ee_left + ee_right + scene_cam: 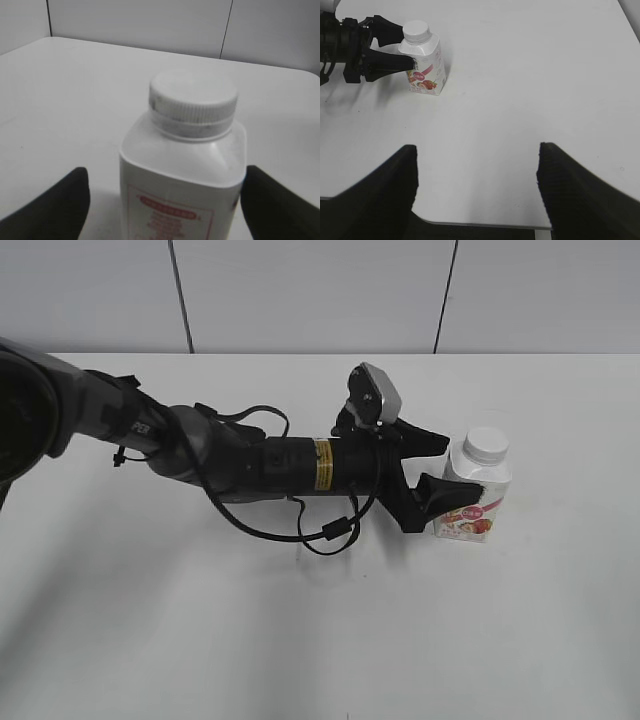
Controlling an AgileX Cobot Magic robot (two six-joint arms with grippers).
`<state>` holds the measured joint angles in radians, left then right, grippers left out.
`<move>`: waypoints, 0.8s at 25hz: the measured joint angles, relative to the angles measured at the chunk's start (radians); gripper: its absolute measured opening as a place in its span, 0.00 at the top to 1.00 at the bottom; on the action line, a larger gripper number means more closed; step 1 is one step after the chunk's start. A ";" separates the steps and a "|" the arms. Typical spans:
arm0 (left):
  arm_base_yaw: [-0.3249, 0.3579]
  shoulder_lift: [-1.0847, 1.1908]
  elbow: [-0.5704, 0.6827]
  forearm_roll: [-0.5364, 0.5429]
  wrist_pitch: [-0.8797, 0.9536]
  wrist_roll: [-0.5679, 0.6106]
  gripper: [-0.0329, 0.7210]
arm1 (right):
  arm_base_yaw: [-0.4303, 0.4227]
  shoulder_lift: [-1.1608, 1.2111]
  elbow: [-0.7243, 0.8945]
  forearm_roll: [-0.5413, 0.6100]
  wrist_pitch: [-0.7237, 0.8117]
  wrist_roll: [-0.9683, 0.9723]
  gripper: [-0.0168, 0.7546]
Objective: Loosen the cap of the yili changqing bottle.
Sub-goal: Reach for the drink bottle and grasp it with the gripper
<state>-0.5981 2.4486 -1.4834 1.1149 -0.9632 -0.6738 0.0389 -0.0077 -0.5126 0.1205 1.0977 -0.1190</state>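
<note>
The white surface (300, 640) carries the yili changqing bottle (476, 498), upright. The left gripper (452, 472) brackets the bottle, jaws spread either side, seemingly just touching, probably to steady it. The right gripper (476, 185) hangs well apart from the bottle, jaws spread. Atop the bottle sits the cap (193, 103).

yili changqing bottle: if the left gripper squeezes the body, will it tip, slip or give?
The yili changqing bottle stands upright on a flat squarish base, so it probably won't roll. Its thin-looking plastic walls may flex under the left gripper, whose fingers flank the body. The body looks smooth, so it could twist in the grip while the cap is turned.
</note>
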 joint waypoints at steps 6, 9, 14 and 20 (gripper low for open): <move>0.000 0.002 0.000 -0.017 -0.028 0.000 0.21 | 0.000 0.000 0.000 0.000 0.000 0.000 0.22; 0.000 0.003 0.000 -0.022 -0.036 0.000 0.21 | 0.000 0.000 0.000 0.000 0.000 0.000 0.22; 0.000 0.003 0.000 -0.022 -0.048 0.000 0.30 | 0.000 0.000 0.000 0.000 0.000 0.000 0.22; -0.001 0.003 0.000 -0.020 -0.053 0.000 0.38 | 0.000 0.000 0.000 0.000 0.000 0.000 0.22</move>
<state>-0.5993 2.4517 -1.4834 1.0950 -1.0157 -0.6738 0.0389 -0.0077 -0.5126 0.1205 1.0977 -0.1190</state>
